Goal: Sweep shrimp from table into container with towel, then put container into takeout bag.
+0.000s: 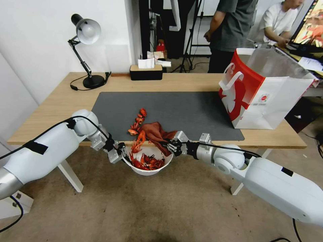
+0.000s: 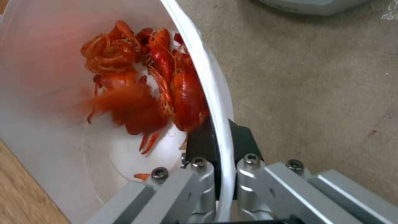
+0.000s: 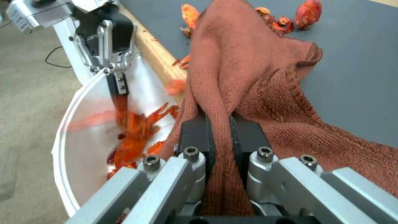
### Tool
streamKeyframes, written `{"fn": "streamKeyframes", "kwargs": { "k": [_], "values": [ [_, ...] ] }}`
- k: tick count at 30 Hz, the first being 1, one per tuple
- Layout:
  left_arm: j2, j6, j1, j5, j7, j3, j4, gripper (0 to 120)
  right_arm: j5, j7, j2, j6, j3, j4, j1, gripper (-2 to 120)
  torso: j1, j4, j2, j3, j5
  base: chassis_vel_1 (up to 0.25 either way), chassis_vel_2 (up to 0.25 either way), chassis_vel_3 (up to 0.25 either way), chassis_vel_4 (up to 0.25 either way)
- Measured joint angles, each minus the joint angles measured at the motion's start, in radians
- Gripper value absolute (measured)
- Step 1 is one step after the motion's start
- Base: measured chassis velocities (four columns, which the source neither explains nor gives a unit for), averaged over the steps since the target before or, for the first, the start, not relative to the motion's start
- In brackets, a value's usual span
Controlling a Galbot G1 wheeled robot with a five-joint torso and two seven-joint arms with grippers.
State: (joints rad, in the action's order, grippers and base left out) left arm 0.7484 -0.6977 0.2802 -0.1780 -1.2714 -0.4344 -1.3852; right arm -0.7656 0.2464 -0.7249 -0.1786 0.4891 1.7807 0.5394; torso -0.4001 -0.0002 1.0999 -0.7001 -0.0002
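My left gripper point(image 1: 120, 154) point(image 2: 222, 140) is shut on the rim of the white container point(image 1: 148, 172) point(image 2: 37, 102), holding it just below the table's point(image 1: 57, 104) front edge. Red-orange shrimp point(image 1: 148, 163) point(image 2: 157, 84) lie inside it. More shrimp point(image 1: 138, 122) point(image 3: 307, 9) trail across the grey mat point(image 1: 188, 111), and some are blurred at the edge above the container. My right gripper point(image 1: 172, 147) point(image 3: 222, 130) is shut on the rust-red towel point(image 1: 155, 132) point(image 3: 248, 71), which drapes over the table edge. The red and white takeout bag point(image 1: 265, 90) stands open at the table's right end.
A desk lamp point(image 1: 88, 32) stands at the back left of the table and a tissue box point(image 1: 146, 72) at the back middle. White table legs point(image 1: 70, 174) flank the container. Bare floor lies below. People stand beyond the table.
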Motion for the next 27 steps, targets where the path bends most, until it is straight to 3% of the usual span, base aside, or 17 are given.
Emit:
{"fn": "streamKeyframes", "kwargs": {
  "k": [27],
  "values": [
    [-0.024,0.010,0.007,0.002,0.003,0.009,-0.022,0,0.027,0.000,0.012,0.001,-0.027,0.090,0.095,5,0.000,0.0003,0.000,0.000,0.0002,0.000,0.000,0.000,0.000]
  ]
}}
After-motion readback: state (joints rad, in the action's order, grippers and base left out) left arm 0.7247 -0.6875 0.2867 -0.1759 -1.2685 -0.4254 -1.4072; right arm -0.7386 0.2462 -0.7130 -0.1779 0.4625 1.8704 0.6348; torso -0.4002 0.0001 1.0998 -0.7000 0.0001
